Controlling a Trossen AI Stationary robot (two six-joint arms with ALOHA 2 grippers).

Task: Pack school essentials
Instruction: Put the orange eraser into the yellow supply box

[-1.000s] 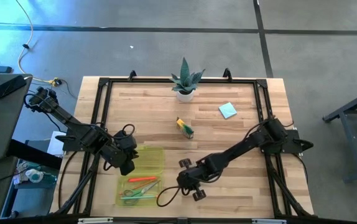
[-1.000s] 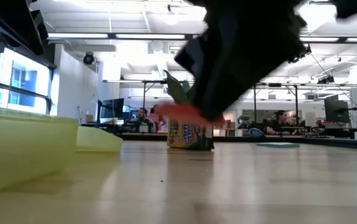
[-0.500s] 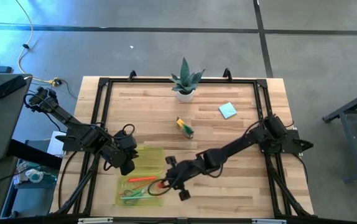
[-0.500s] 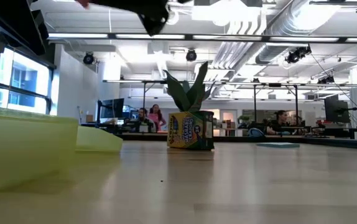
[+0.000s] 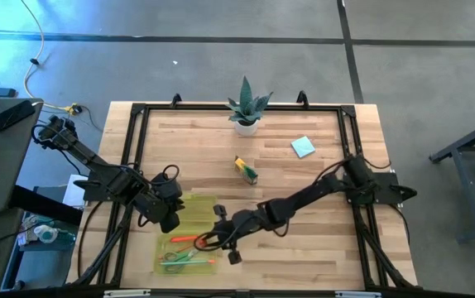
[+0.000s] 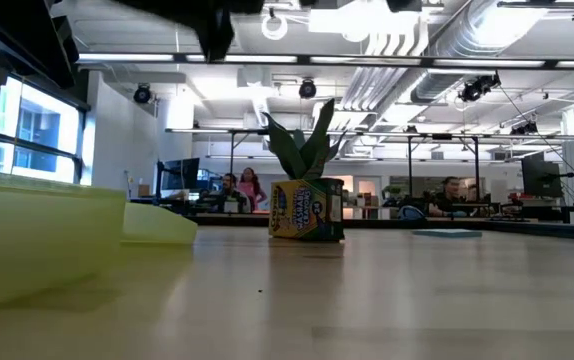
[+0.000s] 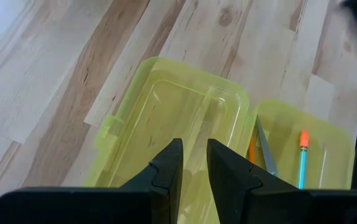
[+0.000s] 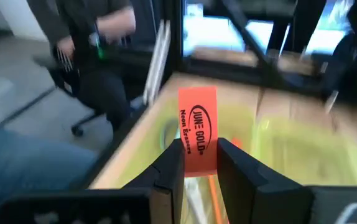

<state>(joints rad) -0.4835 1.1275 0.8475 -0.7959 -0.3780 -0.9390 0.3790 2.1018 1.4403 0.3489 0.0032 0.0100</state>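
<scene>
The translucent yellow-green case (image 5: 186,236) lies open near the table's near-left corner. Green-handled scissors (image 5: 178,258) and an orange pencil (image 5: 189,238) lie in its tray. My right gripper (image 5: 211,240) hovers over the tray's right part, shut on a red-orange eraser (image 8: 198,134). My left gripper (image 7: 193,163) is above the case's lid (image 7: 178,106), its fingers a narrow gap apart. The crayon box (image 5: 247,169) stands upright at mid-table. The light blue note pad (image 5: 303,147) lies flat farther right. My right gripper pinches the eraser's lower end (image 8: 197,163) between its two fingers; the printed upper end sticks out past the fingertips. The eraser is lifted clear above the tray. My left gripper hovers clear above the lid, not touching it.
A spiky plant in a white pot (image 5: 246,109) stands at the table's far edge. A black frame (image 5: 134,149) runs along the table's sides. The wood between the case and the crayon box is bare. People sit in the room beyond (image 6: 237,190).
My right gripper has risen and moved toward the table's left, from beside the case to over its tray, carrying the eraser. In the low view it has lifted from table height to the picture's top. The left arm and the case have kept still.
</scene>
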